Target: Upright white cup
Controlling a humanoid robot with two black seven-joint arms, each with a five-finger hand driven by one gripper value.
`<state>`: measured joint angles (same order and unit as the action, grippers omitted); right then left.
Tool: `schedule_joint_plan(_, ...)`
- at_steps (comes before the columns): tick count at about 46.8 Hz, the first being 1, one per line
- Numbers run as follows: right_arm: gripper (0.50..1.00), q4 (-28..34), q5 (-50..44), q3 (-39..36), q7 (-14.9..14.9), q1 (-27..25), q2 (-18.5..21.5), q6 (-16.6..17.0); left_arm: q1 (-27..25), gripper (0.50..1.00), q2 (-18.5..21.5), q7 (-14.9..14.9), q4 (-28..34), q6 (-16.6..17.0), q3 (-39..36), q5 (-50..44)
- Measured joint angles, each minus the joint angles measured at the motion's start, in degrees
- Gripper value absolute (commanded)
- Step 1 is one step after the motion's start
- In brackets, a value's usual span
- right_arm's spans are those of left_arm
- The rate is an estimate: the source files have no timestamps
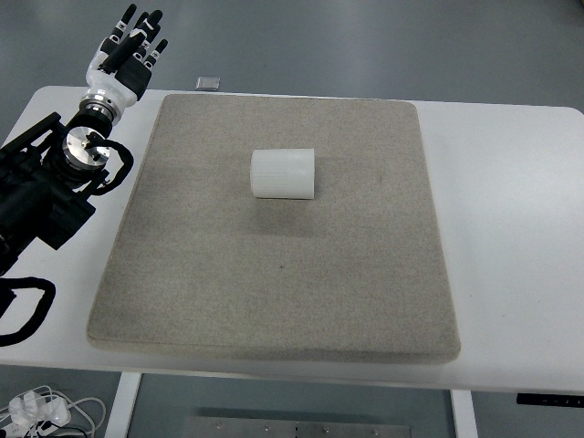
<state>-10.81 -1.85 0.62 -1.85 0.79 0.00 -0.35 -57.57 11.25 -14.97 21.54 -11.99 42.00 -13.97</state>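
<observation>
A white cup (284,173) lies on its side on the grey mat (274,274), a little behind the mat's middle, its axis running left to right. My left hand (130,47) is raised at the far left corner of the table, well away from the cup, with its fingers extended and nothing in them. The left arm (50,187) comes in along the left edge. No right arm shows.
The mat covers much of the white table (511,228). A small dark flat object (209,84) lies at the table's far edge behind the mat. White cables (36,411) hang below the table's near left corner.
</observation>
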Motion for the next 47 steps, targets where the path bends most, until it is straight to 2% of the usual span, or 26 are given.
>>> schedule_joint_plan(30,0.952,0.0,0.0,0.0,0.0,0.0,0.0,0.0,0.04,1.0,0.58,0.07,-0.42,-0.03,-0.74,0.13)
schedule_joint_plan(35,0.952,0.0,0.0,0.0,0.01,0.0,0.0,0.0,-1.78,1.0,0.78,-0.05,-0.61,-0.05,-1.71,0.34)
schedule_joint_plan(40,0.952,0.0,0.0,0.0,0.0,0.0,0.0,0.0,-3.24,1.0,0.85,0.27,-0.15,-0.07,-4.75,0.72)
schedule_joint_plan(47,0.952,0.0,0.0,-0.02,0.0,0.0,0.0,0.0,-6.26,1.0,1.45,0.66,0.79,-0.16,-14.18,2.02)
